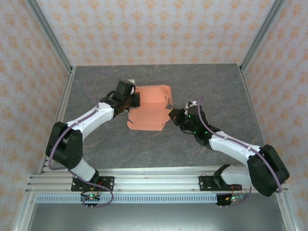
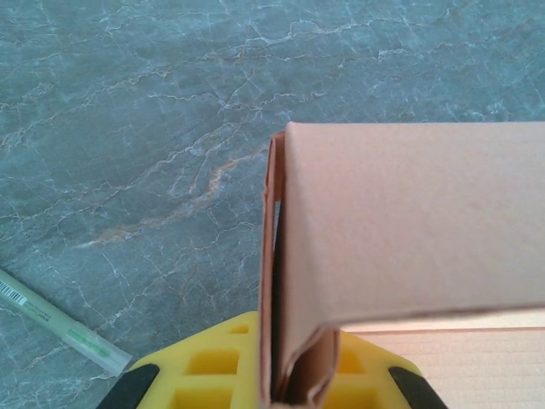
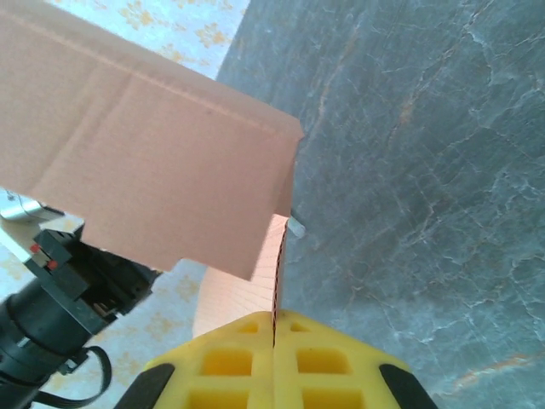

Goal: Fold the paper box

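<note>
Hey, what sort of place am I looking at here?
Probably a robot lab test cell: two white robot arms bolted to an aluminium rail, a grey marble-look tabletop boxed in by patterned wall panels, and a salmon-orange paper box held between them.

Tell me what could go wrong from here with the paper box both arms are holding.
The left gripper and right gripper each pinch an edge of the thin paper box; pulling apart could tear it. Its raised flap is only half folded and may spring back if released. The left gripper seems to clamp doubled layers, which might crease off the fold line.
</note>
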Controlling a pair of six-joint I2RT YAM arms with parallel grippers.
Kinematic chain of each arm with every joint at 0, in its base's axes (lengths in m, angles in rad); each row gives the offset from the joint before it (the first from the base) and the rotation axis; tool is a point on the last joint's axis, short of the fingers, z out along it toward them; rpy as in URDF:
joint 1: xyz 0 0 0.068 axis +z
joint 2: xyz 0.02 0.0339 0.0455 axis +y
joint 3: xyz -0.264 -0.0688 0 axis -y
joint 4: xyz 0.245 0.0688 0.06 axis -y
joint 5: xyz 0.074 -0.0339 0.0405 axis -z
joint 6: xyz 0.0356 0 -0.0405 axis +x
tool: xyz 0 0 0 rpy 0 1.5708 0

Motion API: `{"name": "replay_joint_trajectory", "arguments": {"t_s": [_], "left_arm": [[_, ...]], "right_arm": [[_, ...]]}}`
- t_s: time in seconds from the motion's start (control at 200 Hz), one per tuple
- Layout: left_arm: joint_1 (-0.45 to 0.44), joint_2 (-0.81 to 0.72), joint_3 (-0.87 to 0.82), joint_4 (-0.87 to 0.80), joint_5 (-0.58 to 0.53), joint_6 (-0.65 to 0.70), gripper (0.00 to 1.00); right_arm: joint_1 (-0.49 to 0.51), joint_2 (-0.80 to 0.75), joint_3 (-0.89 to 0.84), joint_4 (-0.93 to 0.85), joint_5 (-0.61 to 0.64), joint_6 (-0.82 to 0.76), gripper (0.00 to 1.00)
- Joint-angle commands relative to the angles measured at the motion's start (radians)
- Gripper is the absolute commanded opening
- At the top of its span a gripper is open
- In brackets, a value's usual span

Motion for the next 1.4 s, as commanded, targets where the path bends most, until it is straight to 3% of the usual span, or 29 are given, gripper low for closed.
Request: {"name": "replay_joint_trajectory", "arguments": {"t_s": [0.0,0.32,0.46,0.495,0.746,0.936,1.051,1.186,1.396], "left_arm": [[-0.005,-0.036,-0.015,0.008,-0.042,-0.017,0.0],[0.0,-0.029,-0.01,0.001,-0.055,-0.03,0.0],[0.003,-0.03,-0.008,-0.001,-0.056,-0.031,0.0],[0.004,-0.033,-0.007,-0.003,-0.056,-0.029,0.0],[0.007,-0.033,-0.006,-0.002,-0.045,-0.027,0.0],[0.009,-0.032,-0.004,-0.004,-0.043,-0.021,0.0],[0.009,-0.033,-0.002,-0.011,-0.034,-0.015,0.0],[0.009,-0.042,-0.002,-0.017,-0.021,-0.004,0.0],[0.009,-0.044,0.001,-0.025,-0.001,0.002,0.0]], "right_arm": [[-0.015,-0.015,-0.031,0.233,-0.009,0.068,0.0],[-0.024,0.035,-0.081,0.469,0.005,0.166,0.0],[-0.034,0.025,-0.081,0.401,0.02,0.134,0.0],[-0.04,0.011,-0.076,0.337,0.029,0.112,0.04],[-0.083,-0.101,0.01,-0.04,0.051,-0.12,0.29],[-0.124,-0.122,0.115,-0.227,-0.039,-0.316,0.41],[-0.196,-0.117,0.201,-0.365,-0.081,-0.485,0.44],[-0.321,-0.048,0.333,-0.462,-0.229,-0.702,0.44],[-0.387,0.204,0.565,-0.672,-0.396,-1.04,0.44]]}}
